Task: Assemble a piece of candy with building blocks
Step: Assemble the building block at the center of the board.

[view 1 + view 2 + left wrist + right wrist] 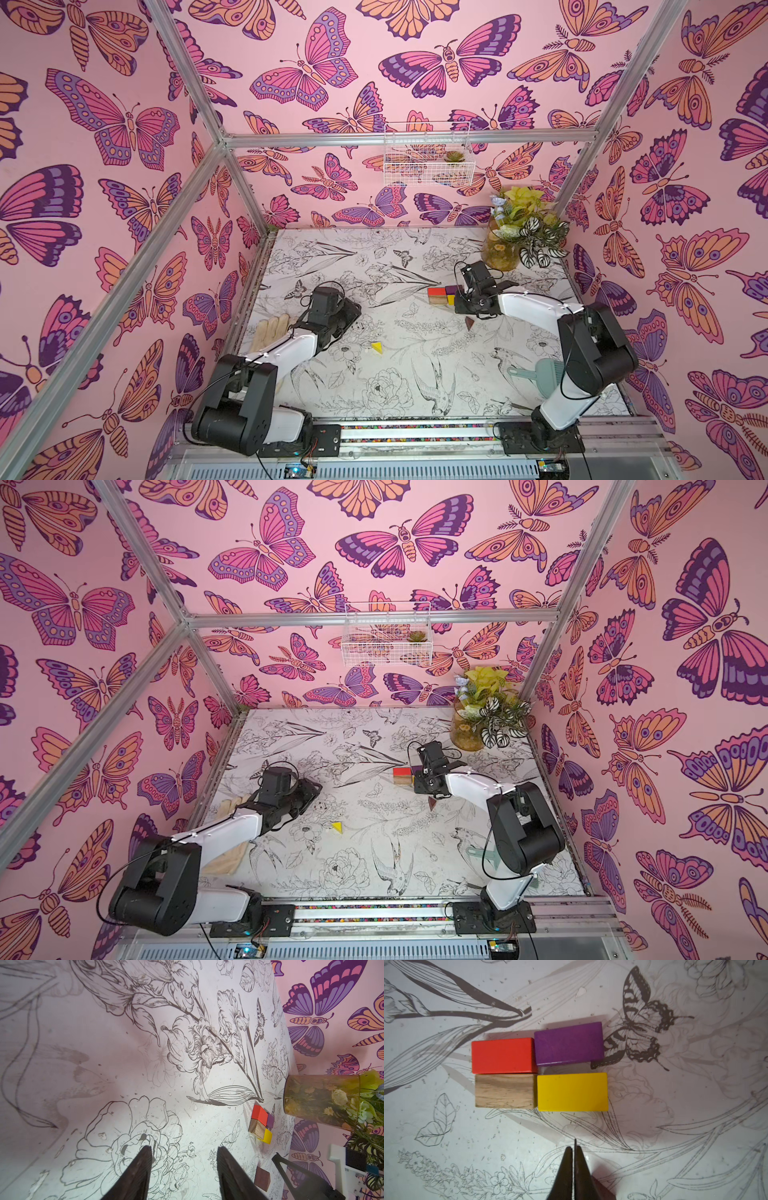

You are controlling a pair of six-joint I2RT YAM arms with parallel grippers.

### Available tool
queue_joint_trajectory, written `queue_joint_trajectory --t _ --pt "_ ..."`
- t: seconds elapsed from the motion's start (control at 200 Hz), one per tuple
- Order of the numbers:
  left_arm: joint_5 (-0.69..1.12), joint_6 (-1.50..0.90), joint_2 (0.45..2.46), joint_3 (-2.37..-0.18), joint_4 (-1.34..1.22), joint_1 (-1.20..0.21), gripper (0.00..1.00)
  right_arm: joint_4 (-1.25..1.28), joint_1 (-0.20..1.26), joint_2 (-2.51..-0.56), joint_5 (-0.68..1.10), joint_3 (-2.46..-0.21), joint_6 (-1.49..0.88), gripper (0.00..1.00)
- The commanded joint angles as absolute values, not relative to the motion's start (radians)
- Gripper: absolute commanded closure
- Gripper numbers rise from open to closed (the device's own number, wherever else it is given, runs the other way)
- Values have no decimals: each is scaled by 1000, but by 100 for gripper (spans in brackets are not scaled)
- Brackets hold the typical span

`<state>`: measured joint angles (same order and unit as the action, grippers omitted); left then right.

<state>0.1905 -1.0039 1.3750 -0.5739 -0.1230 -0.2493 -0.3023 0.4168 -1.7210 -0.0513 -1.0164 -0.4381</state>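
Observation:
Four building blocks lie flat in a two-by-two group: red [502, 1055], purple [569, 1043], plain wood [504, 1091] and yellow [572, 1092]. The purple one sits slightly askew, with a thin gap to the yellow. In a top view the group [440, 296] lies right of centre. My right gripper [573, 1148] hovers just beside the yellow block, shut and empty. A dark brown triangle [469, 322] lies close in front of it. The yellow triangle [377, 347] lies alone mid-table. My left gripper [184, 1149] stands open over bare table, nothing between its fingers.
A glass vase of plants [503, 249] stands at the back right, close to the blocks. A teal dustpan and brush [544, 374] lie under the right arm. A cream glove [270, 330] lies at the left edge. A wire basket [428, 156] hangs on the back wall.

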Motion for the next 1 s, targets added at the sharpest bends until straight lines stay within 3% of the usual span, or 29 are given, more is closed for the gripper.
queue_joint_trajectory --t 0.0,0.991 --pt "186 -1005 1370 -574 -119 -252 46 -313 417 -1767 -52 -1041 -428 92" --pt "187 -1005 1368 -572 -118 -252 46 -324 415 -1874 -95 -1136 -378 93"
